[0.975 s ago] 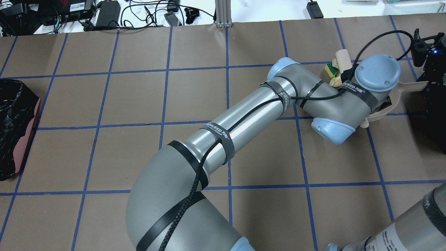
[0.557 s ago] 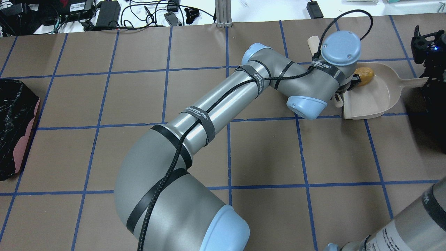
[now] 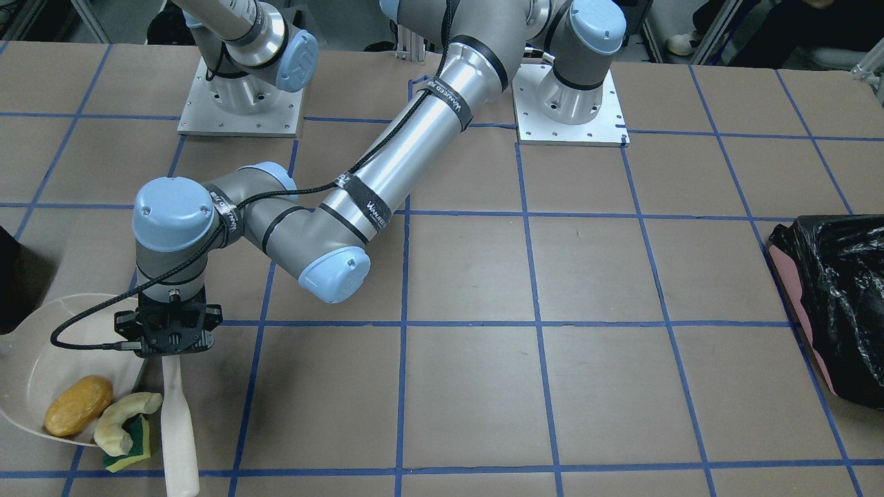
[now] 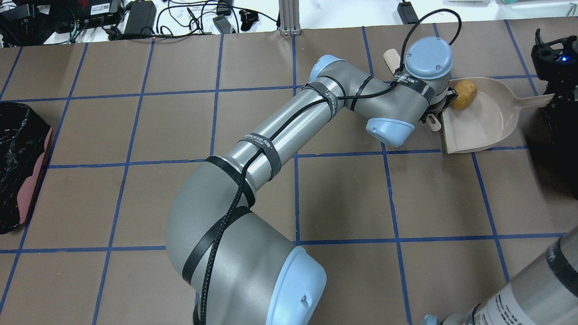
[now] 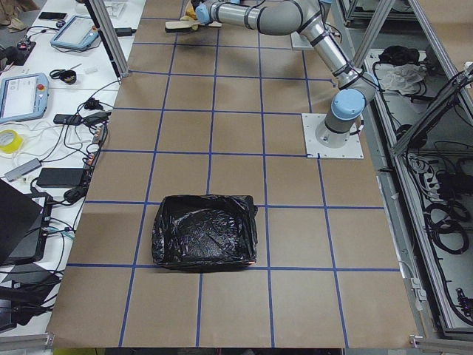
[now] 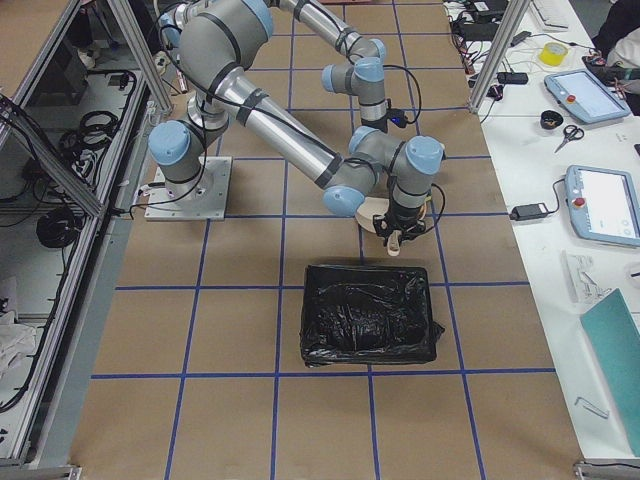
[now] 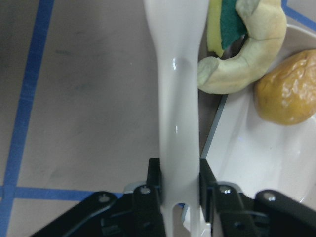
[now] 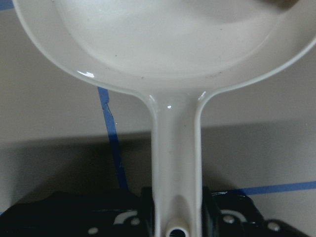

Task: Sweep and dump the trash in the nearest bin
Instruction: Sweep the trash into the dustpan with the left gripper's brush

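Three bits of trash sit at the lower left of the front-facing view. The orange-brown lump (image 3: 78, 405) lies inside the white dustpan (image 3: 41, 373), near its open edge. The pale yellow curved piece (image 3: 124, 420) straddles that edge, partly on the pan and partly on the brown surface (image 3: 483, 386). The yellow-and-green sponge chunk (image 3: 138, 445) lies outside the pan, tucked under the curved piece and just beside the white sweeper (image 3: 178, 428).

My left hand (image 3: 169, 342) is clamped on the sweeper's narrow handle. In the left wrist view both fingers (image 7: 154, 190) press against its sides, and the curved piece touches it near the top of that frame. My right hand (image 8: 176, 222) is closed around the dustpan's handle at the bottom of the right wrist view.

From the right-side camera I see the black bin (image 6: 370, 325) just below the pan, not touching it. A pink bin (image 3: 829, 304) lined with a black bag sits at the right edge of the front-facing view, well apart from the trash.
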You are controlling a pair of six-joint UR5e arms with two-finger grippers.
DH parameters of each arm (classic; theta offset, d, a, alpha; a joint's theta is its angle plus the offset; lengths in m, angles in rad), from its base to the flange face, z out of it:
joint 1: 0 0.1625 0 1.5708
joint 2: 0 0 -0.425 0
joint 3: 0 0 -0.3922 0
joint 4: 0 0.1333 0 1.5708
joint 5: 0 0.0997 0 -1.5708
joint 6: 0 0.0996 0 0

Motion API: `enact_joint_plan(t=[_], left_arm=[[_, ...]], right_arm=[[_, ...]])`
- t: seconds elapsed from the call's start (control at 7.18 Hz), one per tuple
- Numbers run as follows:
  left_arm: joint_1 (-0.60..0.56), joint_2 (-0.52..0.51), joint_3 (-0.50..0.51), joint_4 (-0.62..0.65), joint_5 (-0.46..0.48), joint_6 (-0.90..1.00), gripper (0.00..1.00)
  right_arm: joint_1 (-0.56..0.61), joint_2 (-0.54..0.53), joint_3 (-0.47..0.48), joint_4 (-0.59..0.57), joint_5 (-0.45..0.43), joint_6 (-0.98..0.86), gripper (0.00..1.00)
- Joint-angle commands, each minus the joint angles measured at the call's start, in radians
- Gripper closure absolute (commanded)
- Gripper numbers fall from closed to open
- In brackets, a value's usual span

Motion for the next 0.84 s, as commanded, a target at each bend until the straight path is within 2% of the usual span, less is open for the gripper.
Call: enact_joint_plan(t=[0.0, 0.7], left_arm=[[0.004, -0.036, 0.033, 0.008, 0.005, 0.007, 1.00], [0.005, -0.089, 0.097, 0.014, 0.010, 0.157, 1.00]], right_arm=[[0.000, 0.033, -0.022, -0.025, 0.008, -0.005, 1.00], [0.000, 0.040, -0.034, -0.019, 0.008, 0.029, 1.00]])
